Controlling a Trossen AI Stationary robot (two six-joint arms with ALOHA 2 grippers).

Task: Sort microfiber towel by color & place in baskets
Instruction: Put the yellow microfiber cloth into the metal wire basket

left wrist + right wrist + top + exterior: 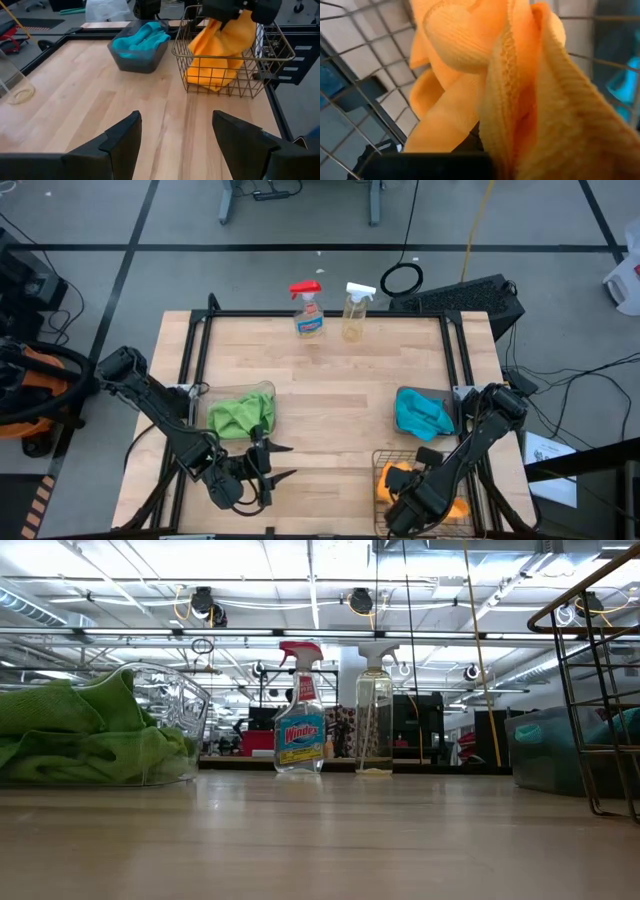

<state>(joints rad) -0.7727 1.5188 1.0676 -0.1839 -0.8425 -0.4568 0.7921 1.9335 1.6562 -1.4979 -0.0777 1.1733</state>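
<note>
The orange towel hung from my right gripper, bunched into soft folds, its lower part already down inside the wire-mesh basket at the table's near right corner. My right fingers were clamped together on a pinched ridge of the cloth; in my right wrist view the fabric filled nearly everything, so I could not tell whether a second orange cloth lay beneath it, though the left wrist view suggested more orange at the basket's bottom.

I judged the towel light, limp and a little clingy: its fuzzy pile would likely catch on the mesh or on my pads, so a plain release might leave a corner draped over the rim. Holding it by a gathered fold near the middle kept the ends from trailing wide.

Just beyond the basket, the dark grey bin held turquoise towels. Across the table, the clear plastic tub held green towels.

My left gripper waited near the table's front edge beside the tub, its fingers spread apart and holding nothing. Two spray bottles stood at the far edge, well apart from the sorting. No loose cloth showed on the table.
</note>
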